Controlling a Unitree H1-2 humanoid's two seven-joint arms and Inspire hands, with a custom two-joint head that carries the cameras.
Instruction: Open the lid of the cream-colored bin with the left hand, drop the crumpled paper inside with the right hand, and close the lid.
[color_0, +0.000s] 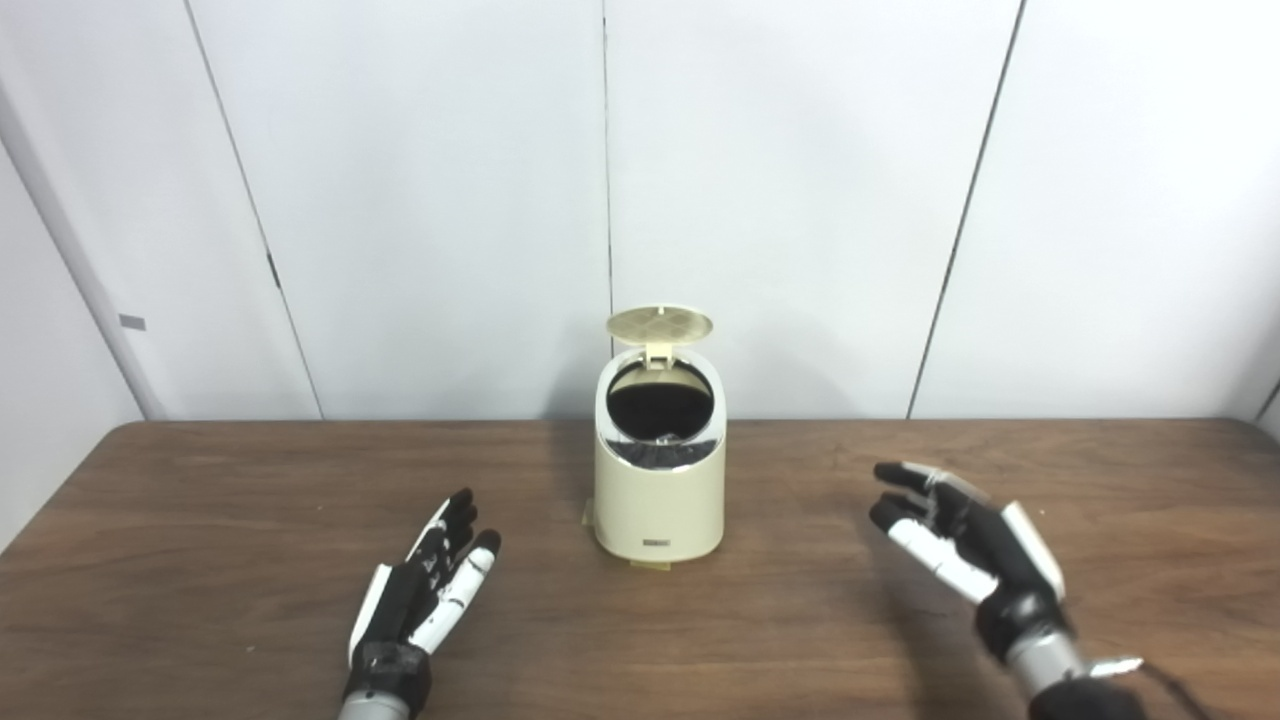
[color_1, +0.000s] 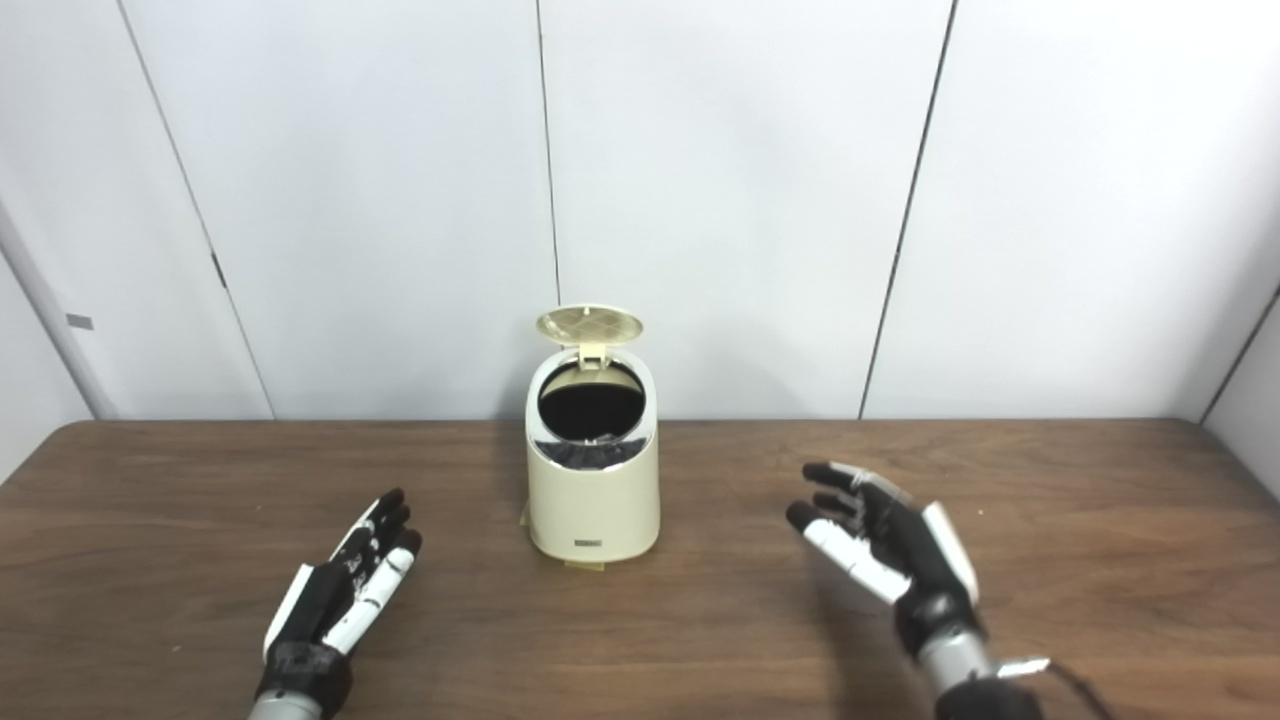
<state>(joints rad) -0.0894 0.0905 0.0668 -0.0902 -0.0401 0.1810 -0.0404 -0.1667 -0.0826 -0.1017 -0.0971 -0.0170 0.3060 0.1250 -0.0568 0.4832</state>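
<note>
The cream-colored bin (color_0: 659, 480) stands on the wooden counter (color_0: 200, 520) with its lid (color_0: 659, 323) tipped up and back on the rear hinge, the dark mouth open to the cameras — so the opening step looks done. No crumpled paper lies anywhere on the counter and neither hand carries any; something pale shows faintly low in the bin's mouth, but I cannot tell whether that is the paper or a liner. My reading is that the paper is probably already inside, and that what remains is closing the lid, which is plainly not yet done. The left hand (color_0: 425, 590) lies low over the counter, its fingers (color_0: 455, 530) stretched out straight and slightly spread, holding nothing and touching nothing but perhaps the wood beneath — contact there cannot be judged. The bin sits ahead of those fingertips and off to their right, clearly apart from them. The right hand (color_0: 965, 550) is raised a little above the counter, its shadow on the wood to its left, and its fingers (color_0: 905, 500) are open, loosely extended toward the bin, empty. The bin stands beyond those fingertips to their left, well apart, with bare counter between.
</note>
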